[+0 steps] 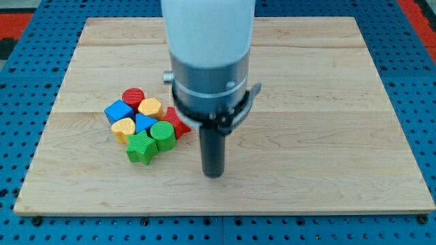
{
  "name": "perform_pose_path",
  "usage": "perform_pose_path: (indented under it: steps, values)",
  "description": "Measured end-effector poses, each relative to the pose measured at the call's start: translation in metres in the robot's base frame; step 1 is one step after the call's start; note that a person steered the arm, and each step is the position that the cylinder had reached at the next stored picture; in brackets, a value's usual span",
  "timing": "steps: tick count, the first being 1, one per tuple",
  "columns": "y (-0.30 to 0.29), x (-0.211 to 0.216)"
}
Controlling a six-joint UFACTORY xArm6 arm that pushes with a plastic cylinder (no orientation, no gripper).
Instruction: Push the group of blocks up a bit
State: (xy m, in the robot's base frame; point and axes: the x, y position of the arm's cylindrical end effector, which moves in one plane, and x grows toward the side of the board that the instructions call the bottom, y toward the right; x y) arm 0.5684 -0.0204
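Blocks huddled at the wooden board's (327,102) left: red cylinder (133,96), yellow hexagon (150,107), blue cube (118,111), yellow heart (123,128), small blue block (144,123), green cylinder (163,134), green star (140,148), red star (176,121); my tip (214,174) bare, touching nothing, right of the group.

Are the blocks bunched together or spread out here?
Bunched: the red cylinder, blue cube, green cylinder and the others touch in one cluster. My tip stands apart, to the view's right.

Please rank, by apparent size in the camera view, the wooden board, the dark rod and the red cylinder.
1. wooden board
2. dark rod, its tip at the view's right of the blocks
3. red cylinder
The rod's nearness to the camera may enlarge it.
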Motion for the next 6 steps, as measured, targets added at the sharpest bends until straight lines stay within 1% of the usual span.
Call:
perform_pose_path:
  steps: [1, 2, 3, 4, 6]
  values:
    - [-0.086, -0.007]
    - [-0.09, -0.06]
    - [-0.093, -0.104]
    - [-0.081, -0.116]
    - [-0.11, -0.099]
